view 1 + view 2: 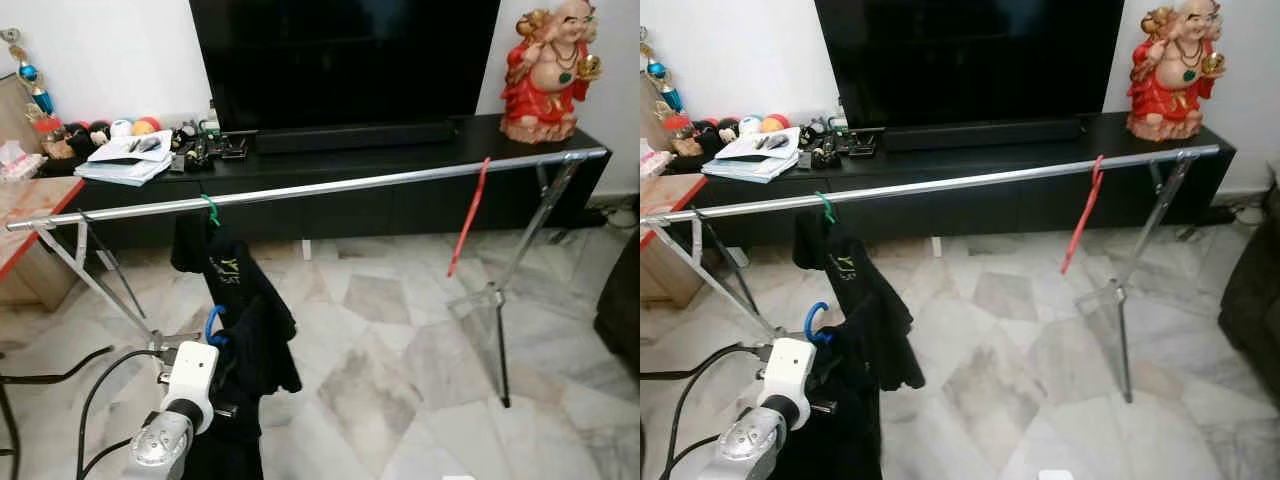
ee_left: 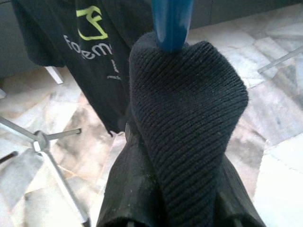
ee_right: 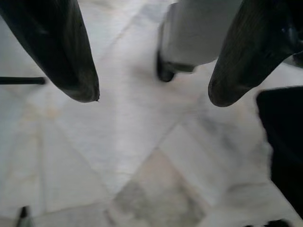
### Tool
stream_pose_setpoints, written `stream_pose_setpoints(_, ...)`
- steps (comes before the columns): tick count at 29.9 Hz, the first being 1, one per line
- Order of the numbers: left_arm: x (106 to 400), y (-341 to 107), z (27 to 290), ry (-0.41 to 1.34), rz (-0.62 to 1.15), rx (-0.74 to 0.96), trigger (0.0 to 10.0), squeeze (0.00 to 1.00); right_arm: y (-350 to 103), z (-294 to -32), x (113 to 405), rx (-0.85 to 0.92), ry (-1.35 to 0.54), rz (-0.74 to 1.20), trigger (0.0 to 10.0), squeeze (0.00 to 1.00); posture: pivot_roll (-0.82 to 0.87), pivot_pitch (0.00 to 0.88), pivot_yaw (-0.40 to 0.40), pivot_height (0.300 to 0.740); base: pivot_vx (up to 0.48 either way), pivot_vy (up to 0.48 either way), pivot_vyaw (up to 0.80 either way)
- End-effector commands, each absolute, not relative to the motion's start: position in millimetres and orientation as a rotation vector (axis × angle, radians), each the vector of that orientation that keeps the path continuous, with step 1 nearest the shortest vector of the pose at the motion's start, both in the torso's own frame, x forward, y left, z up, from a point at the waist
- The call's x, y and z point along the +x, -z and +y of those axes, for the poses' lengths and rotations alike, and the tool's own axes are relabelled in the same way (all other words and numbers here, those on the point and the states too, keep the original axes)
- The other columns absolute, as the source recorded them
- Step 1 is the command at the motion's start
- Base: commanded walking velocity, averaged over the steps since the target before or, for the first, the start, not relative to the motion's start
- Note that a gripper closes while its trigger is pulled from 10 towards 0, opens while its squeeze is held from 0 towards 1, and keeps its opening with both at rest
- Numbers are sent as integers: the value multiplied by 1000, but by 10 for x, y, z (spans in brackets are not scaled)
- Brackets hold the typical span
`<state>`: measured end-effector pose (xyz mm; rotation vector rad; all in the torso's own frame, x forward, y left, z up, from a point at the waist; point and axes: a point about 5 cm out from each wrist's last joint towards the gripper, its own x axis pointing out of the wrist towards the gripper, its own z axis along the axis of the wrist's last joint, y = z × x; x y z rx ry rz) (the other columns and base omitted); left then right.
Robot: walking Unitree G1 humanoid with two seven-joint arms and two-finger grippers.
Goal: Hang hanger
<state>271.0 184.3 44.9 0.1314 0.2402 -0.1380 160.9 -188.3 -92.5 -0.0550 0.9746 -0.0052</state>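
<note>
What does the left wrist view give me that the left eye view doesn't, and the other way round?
Left wrist view: up close, the black knitted garment draped on the blue hanger, with the left gripper beneath it.

Left eye view: the chrome rail, the green hanger's hook on it, a bare red hanger farther right, the TV console behind.

Both: the hung black shirt with yellow-green print and the marble floor.

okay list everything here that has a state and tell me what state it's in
Blue hanger: off the rail, carrying a black garment, held by left claw.
Green hanger: hooked on rail, black shirt on it.
Red hanger: hooked on rail, bare.
Right claw: open, empty.
TV: screen dark.
</note>
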Motion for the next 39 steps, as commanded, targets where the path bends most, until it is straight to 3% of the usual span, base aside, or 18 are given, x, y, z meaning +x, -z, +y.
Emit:
stream_pose_setpoints(1,2743,-534,1898,124,213,151,10000,0,941,-1779,1600,-40,-19,983,10000,0,-92,36,84,740,0,-480,0)
stream_pose_setpoints(13,2746,-533,1852,135,216,152,10000,0,948,-1794,1585,-59,-30,993,10000,0,-94,38,78,740,0,-455,0)
stream_pose_setpoints(24,2739,-532,2015,70,218,197,10000,0,957,-1829,1555,-70,-30,1006,10000,0,-90,38,62,740,0,0,0)
stream_pose_setpoints(39,2778,-492,1905,72,203,215,10000,0,914,-2000,1609,-135,-43,1004,10000,0,-90,13,-18,740,0,0,0)
